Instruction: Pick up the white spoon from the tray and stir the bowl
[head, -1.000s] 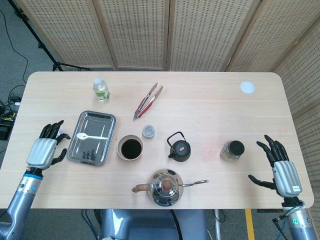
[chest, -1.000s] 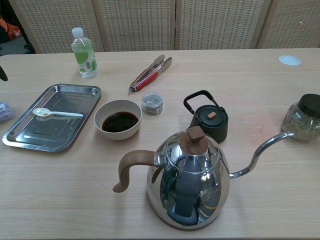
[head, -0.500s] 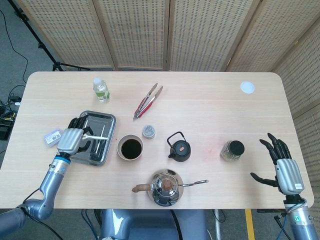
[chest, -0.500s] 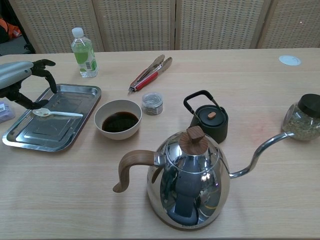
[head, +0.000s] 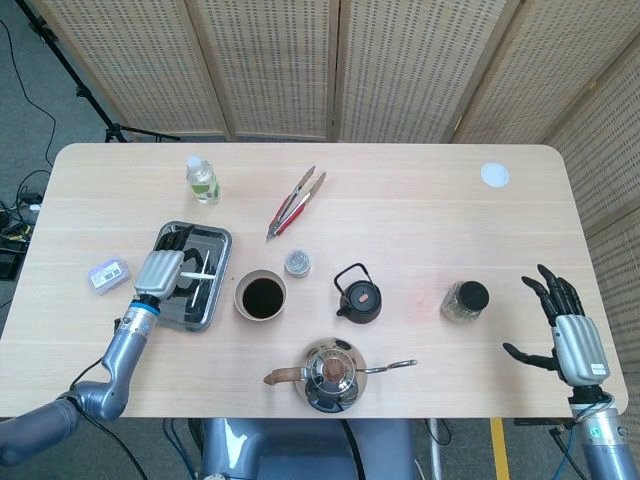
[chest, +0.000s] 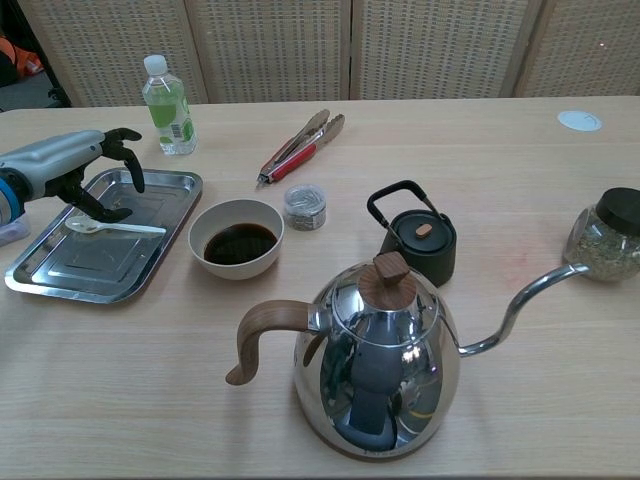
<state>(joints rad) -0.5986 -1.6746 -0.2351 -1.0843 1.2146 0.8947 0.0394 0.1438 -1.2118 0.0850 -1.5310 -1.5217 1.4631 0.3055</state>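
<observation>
Left hand (chest: 75, 170) over tray (chest: 150, 262), fingers apart and curled down, holding nothing. White spoon (chest: 112, 227) flat in tray just under fingertips. Risk: thin handle skidding on steel, pinch missing. Bowl (chest: 236, 238) beside tray, liquid well below rim, spill if bumped.

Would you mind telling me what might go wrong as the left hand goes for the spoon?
The spoon lies flat on the smooth metal tray, so the fingers of the left hand above it may push it along rather than get under its thin handle.

The bowl stands just beside the tray and holds dark liquid; a wide swing with the spoon might knock its rim and spill some.
</observation>
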